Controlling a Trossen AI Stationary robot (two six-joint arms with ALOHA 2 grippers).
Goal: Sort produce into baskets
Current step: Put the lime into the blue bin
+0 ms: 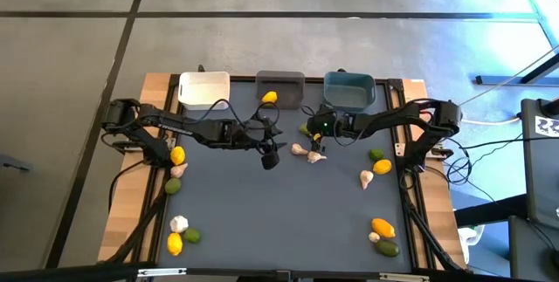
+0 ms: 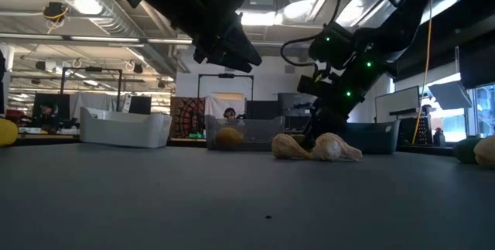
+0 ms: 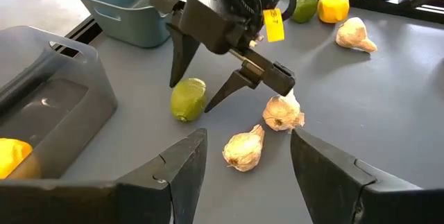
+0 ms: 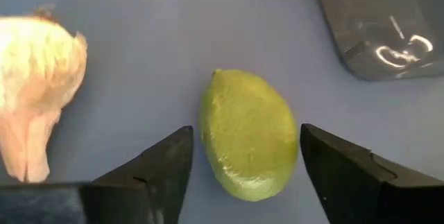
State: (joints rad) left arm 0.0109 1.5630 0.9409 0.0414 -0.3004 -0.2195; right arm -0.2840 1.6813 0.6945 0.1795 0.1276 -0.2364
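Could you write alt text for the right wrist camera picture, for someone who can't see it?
The right gripper hangs open, its two dark fingers on either side of a green lime-like oval lying on the grey table. A whitish garlic-like bulb lies beside it, and a corner of the dark grey plastic bin shows nearby.

Both arms reach inward from the worktop's side edges toward the middle of its far half. The left tool [image 1: 270,155] hangs above the worktop, fingers [image 3: 182,168] spread apart. The right tool [image 1: 311,131] is lowered close to the surface, tilted down, its fingers [image 4: 163,165] parted wide.
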